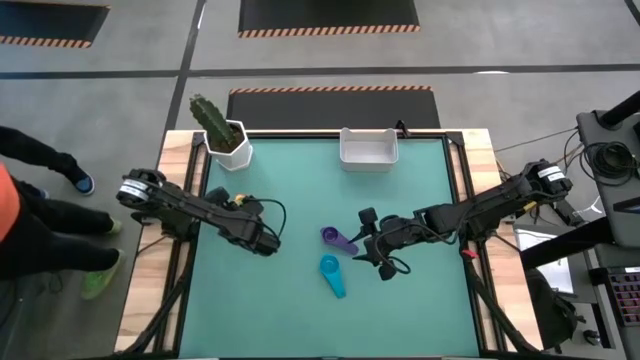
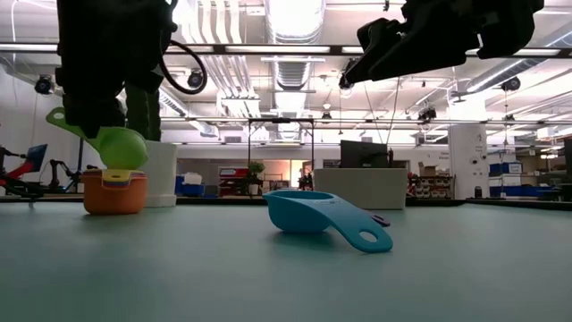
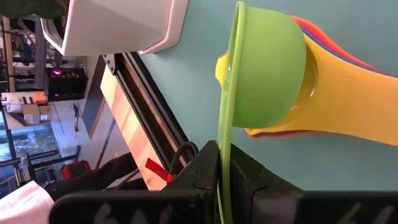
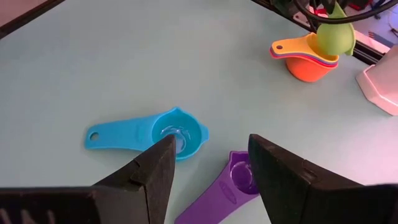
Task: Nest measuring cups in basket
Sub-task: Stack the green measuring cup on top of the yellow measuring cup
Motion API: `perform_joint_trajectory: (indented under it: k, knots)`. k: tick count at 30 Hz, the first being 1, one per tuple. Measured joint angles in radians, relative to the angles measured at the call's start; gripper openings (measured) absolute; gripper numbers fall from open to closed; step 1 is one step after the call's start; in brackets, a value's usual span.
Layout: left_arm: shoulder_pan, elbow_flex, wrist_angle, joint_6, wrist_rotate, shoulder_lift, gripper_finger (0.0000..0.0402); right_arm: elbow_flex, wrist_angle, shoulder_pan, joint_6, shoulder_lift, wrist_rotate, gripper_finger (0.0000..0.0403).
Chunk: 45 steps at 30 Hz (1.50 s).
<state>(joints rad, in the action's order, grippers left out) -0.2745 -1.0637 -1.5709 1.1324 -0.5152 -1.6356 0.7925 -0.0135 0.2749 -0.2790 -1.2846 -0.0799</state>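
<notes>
While the left gripper (image 3: 221, 186) was clamped on the green cup's (image 3: 267, 65) handle, we found that cup hanging just above the stacked cups (image 4: 306, 59) directly beneath it. We noted the right gripper (image 4: 208, 171) with fingers apart, holding nothing, the teal cup (image 4: 155, 134) and purple cup (image 4: 233, 183) lying on the desk (image 1: 300, 310) just below it. The basket (image 1: 368, 150) stood well beyond both.

You see a glossy plastic green cup (image 3: 267, 68), a smooth teal cup (image 4: 176, 134), and the matt table (image 1: 300, 310).
</notes>
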Motion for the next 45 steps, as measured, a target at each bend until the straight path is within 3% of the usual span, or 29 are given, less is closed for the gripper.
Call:
perform_joint_trajectory:
  k: [24,45]
  knots:
    - [0.000,0.013,0.000,0.002,-0.010,0.001,0.0003,-0.004,0.000,0.000,-0.003,0.000,0.000,0.0189]
    - [-0.002,0.000,0.000,0.006,0.030,0.001,0.0105,-0.004,0.000,0.000,-0.009,0.000,0.000,0.0189]
